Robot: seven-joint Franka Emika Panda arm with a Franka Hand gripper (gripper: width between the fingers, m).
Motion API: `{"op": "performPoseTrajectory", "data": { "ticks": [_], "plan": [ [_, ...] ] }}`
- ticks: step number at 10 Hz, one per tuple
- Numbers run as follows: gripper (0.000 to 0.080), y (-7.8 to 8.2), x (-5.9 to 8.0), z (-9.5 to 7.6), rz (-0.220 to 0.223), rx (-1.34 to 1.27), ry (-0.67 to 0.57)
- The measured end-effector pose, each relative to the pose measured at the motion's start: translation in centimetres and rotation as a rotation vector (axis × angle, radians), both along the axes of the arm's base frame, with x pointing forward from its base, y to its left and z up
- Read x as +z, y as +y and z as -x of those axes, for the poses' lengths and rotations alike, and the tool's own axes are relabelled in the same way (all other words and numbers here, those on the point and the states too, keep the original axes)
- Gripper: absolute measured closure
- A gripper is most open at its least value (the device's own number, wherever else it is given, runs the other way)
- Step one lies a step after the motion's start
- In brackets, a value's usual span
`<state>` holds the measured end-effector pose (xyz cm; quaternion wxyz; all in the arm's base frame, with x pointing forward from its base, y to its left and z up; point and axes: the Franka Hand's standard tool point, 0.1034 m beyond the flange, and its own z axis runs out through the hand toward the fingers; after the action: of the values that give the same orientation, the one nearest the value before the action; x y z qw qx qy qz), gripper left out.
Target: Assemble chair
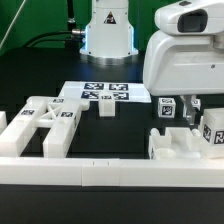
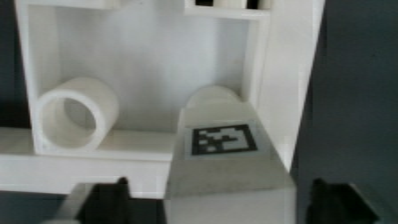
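White tagged part [image 2: 222,140] lies between the jaws, to the exterior view's right of the marker board [image 1: 105,93]. Jaws open astride it, a gap visible on each side. X-braced frame [image 1: 45,122] rests on the black counter [image 1: 120,148], at the exterior view's left of that board.

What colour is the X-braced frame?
White frame, small black-and-white square tags; exterior view shows it best.

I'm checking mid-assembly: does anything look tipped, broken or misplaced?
Nothing stands out. The white X-braced plastic frame lies flat on the black table, and the claw straddles the white tagged plastic block.
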<state>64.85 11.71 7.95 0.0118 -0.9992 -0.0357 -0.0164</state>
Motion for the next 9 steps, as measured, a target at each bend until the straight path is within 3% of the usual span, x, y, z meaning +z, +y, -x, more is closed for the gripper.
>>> {"op": "performPoseTrajectory", "data": {
  "ticks": [1, 2, 5, 9],
  "plan": [
    [0.0417, 0.0, 0.0, 0.0, 0.0, -0.001, 0.0],
    [0.0512, -0.01, 0.0, 0.0, 0.0, -0.001, 0.0],
    [0.0512, 0.01, 0.0, 0.0, -0.003, -0.025, 0.001],
    [0.0512, 0.33, -0.18, 0.19, -0.061, -0.592, -0.022]
  ]
}}
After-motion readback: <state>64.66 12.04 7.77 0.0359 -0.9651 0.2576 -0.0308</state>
